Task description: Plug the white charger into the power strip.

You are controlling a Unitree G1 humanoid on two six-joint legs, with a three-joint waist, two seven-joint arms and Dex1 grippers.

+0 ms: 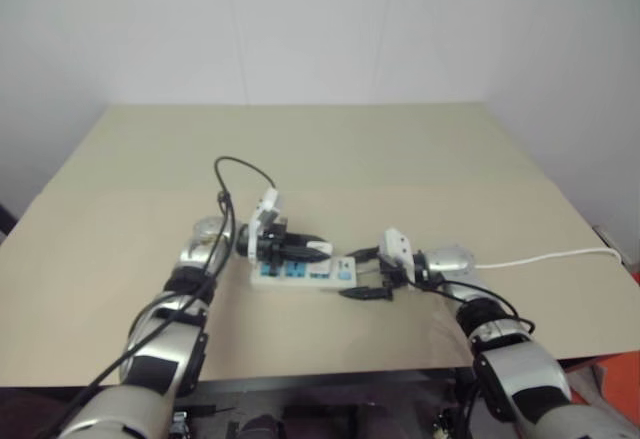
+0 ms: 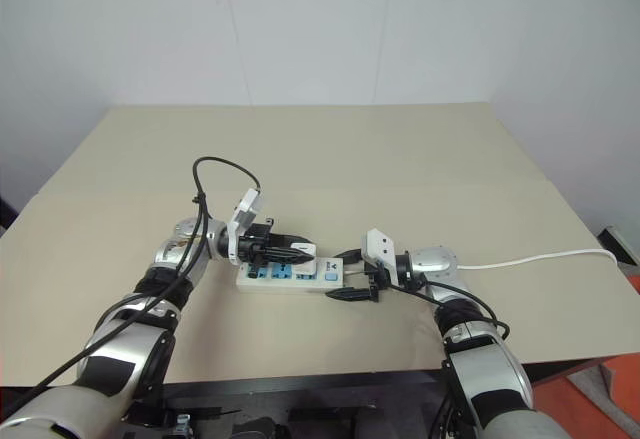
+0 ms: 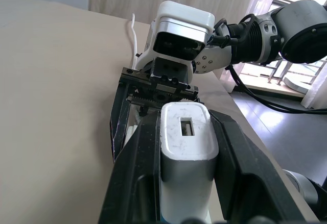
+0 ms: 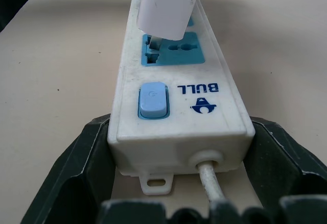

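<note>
The power strip lies on the tan table, a long white bar with blue socket faces. My right gripper comes in from the cord end, and its two black fingers press against both sides of that end. My left gripper is shut on the white charger and holds it just over the strip. The charger's lower end sits tilted at the blue socket face beside the strip's blue switch. How deep the prongs sit is hidden.
The strip's thin white cord runs off to the right across the table toward its right edge. A black cable loops up above my left wrist. A white wall stands behind the table's far edge.
</note>
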